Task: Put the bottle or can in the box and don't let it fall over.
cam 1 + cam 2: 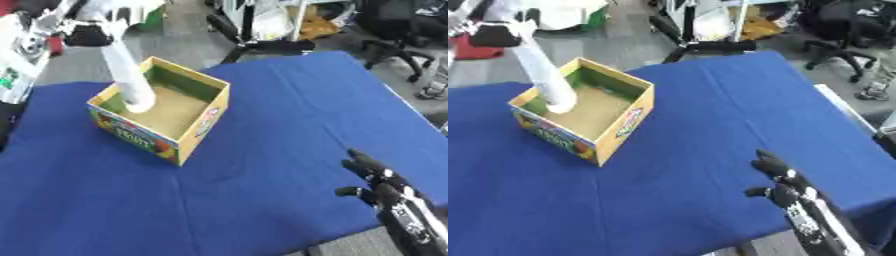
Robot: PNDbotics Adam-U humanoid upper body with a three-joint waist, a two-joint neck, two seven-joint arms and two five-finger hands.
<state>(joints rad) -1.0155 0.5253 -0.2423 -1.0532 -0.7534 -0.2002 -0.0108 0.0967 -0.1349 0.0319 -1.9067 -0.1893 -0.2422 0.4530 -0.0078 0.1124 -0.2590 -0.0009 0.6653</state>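
The worktop [289,130] is covered in plain deep blue cloth. The box [162,107] has yellow walls outside, printed with red, green and orange fruit-like patches and lettering; inside, its walls are green and its floor tan. The bottle [129,77] is white. The left hand [87,35] is black, and the right hand [378,177] is black with silver parts.

bottle [129,77]: top hidden in left hand [87,35] above box [197,132] | left fingers: blurred, grip unclear | right hand [381,182]: forearm cut by frame edge | box print: illegible
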